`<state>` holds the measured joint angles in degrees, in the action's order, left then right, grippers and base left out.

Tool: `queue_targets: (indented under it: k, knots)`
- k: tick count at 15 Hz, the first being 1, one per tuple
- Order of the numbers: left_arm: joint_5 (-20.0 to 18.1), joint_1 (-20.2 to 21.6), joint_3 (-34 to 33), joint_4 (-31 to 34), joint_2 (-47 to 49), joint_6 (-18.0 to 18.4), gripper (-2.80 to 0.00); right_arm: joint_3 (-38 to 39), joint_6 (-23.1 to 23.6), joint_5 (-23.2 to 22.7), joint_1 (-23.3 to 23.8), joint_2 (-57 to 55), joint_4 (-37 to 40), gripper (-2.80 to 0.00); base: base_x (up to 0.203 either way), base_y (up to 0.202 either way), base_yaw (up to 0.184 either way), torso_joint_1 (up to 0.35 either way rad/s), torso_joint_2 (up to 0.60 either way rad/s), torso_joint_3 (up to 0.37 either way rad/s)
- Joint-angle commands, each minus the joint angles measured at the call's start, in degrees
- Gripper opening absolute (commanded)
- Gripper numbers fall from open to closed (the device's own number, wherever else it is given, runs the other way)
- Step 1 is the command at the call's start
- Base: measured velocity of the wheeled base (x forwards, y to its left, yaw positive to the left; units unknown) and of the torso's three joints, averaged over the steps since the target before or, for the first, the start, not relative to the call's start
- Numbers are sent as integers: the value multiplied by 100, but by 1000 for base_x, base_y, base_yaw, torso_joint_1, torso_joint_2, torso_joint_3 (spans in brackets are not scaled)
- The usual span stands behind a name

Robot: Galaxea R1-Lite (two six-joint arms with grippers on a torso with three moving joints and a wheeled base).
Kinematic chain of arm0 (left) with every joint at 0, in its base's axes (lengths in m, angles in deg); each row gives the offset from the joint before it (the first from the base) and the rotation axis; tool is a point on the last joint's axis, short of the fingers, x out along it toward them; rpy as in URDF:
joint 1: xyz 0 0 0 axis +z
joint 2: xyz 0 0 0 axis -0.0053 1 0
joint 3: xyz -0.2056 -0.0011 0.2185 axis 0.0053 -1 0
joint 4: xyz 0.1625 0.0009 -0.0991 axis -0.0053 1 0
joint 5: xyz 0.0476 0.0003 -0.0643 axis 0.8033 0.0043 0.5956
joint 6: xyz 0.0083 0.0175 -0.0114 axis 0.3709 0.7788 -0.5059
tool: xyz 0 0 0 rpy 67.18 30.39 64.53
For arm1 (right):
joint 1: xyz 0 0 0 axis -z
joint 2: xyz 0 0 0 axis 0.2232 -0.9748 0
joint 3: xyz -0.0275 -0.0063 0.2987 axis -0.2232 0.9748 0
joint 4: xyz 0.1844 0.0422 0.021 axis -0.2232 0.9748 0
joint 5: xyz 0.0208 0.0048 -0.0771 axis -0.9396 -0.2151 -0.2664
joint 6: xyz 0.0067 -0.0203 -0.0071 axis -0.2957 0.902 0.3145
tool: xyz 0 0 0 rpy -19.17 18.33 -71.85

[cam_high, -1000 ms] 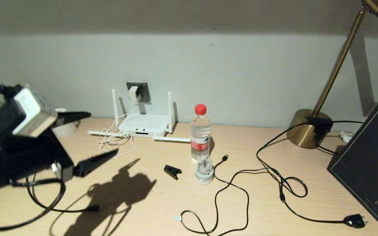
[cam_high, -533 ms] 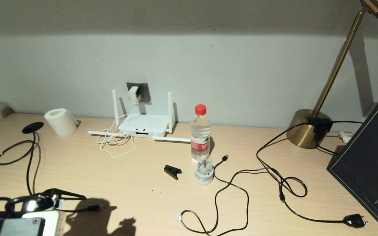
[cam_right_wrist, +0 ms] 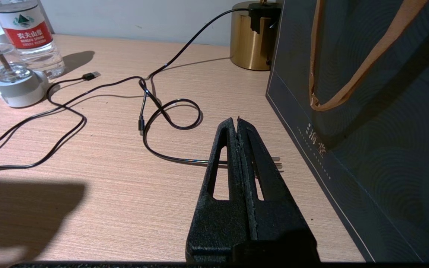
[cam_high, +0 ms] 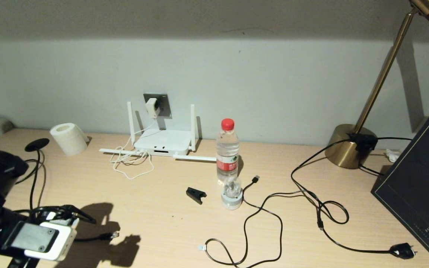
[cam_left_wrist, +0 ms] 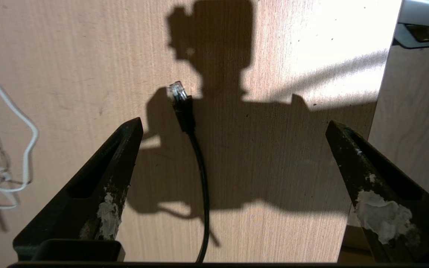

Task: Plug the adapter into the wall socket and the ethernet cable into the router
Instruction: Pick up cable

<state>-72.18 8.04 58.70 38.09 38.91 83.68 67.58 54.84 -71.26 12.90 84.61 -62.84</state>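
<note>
Black ethernet cable [cam_left_wrist: 195, 149]: clear connector between left tool [cam_left_wrist: 233, 124] fingers, spread wide, untouched; wrist and head views.
Right tool [cam_right_wrist: 237, 121]: closed, empty.
Adapter [cam_high: 152, 107]: in wall socket [cam_high: 161, 101], head view only.

We're reading a red label on the water bottle [cam_right_wrist: 24, 35] in the right wrist view: Chinese characters 农夫山泉 in white, under a small green-and-white mountain logo; the smaller Latin line beneath is too fine to make out. We're also seeing pale printed characters near the bottom edge of the dark paper bag [cam_right_wrist: 367, 123], something like 海 and 堂, not fully legible. In the head view, the bottle label is showing only as a red band, unreadable.
</note>
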Motion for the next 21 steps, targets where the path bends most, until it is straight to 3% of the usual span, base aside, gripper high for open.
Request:
queue_targets:
  k: [1, 7, 9, 21]
  knots:
    - [-21, 4, 81, -9, 638, 60, 0, 202, 5, -5, 0, 0, -5, -280, 0, 0, 0, 0, 0, 0]
    - [-23, 9, 284, -342, 1464, 31, 0, 202, 5, -5, 0, -7, -5, -280, 0, 0, 0, 0, 0, 0]
    - [-28, -24, 293, -563, 1580, -179, 0, 202, 5, -5, 0, -9, -5, -280, 0, 0, 0, 0, 0, 0]
    - [-15, 0, 700, -488, 2010, -196, 0, 202, 5, -5, 0, -7, -5, -280, 0, 0, 0, 0, 0, 0]
